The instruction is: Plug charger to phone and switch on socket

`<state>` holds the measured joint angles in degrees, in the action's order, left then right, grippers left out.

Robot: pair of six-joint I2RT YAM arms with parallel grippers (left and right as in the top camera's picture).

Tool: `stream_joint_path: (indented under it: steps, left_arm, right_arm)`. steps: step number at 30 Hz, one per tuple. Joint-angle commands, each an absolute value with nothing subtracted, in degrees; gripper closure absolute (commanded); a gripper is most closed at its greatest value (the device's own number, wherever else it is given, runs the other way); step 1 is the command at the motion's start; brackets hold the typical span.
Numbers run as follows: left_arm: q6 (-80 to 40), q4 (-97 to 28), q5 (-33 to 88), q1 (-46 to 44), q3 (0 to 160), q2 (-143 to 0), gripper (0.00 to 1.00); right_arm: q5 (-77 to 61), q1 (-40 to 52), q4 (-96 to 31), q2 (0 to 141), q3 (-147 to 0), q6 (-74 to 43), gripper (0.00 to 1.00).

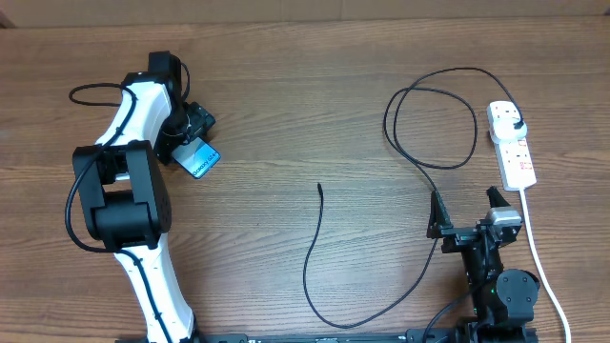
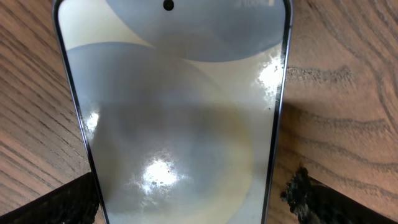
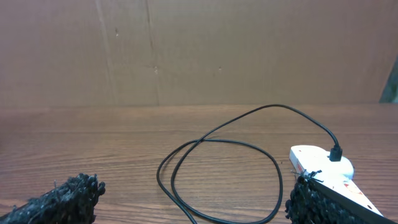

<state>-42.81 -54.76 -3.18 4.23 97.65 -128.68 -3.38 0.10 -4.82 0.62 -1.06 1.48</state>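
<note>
The phone [image 1: 200, 158], its screen cyan-blue, lies at the left under my left gripper [image 1: 191, 133]. In the left wrist view the phone [image 2: 177, 118] fills the frame between my left gripper's [image 2: 186, 205] two fingers. The fingers are open beside its long edges, and the phone looks tilted off the wood. The charger, a thin black cable [image 1: 310, 252], runs from its loose tip [image 1: 319, 188] through a loop [image 3: 217, 180] to its black plug [image 1: 515, 124]. The plug sits in the white socket strip [image 1: 515, 157], also seen in the right wrist view [image 3: 317, 163]. My right gripper [image 1: 467, 211] is open and empty near the front edge, left of the strip.
The strip's thick white cord [image 1: 545, 272] runs down the right side to the table's front edge. A black cable [image 1: 91, 92] from the left arm loops at the far left. A brown wall stands behind the table [image 3: 199, 50].
</note>
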Motion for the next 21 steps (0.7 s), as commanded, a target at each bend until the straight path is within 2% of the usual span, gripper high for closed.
stream_joint_path:
  steps: [1,8,21]
  left_arm:
    - [-39.6,-55.0,-1.4,3.7,95.2,-132.9,0.0]
    - [-39.6,-55.6,-1.4,3.2,95.2,-132.9,0.0]
    - [-47.9,-56.5,-1.4,2.9,95.2,-132.9,0.0]
  right_arm:
    - [-2.6,0.4,-4.7,0.1,-0.5,1.3,0.0]
    - [-2.6,0.4,-4.7,0.1,-0.5,1.3,0.0]
    - [-2.6,0.4,-4.7,0.1,-0.5,1.3,0.0]
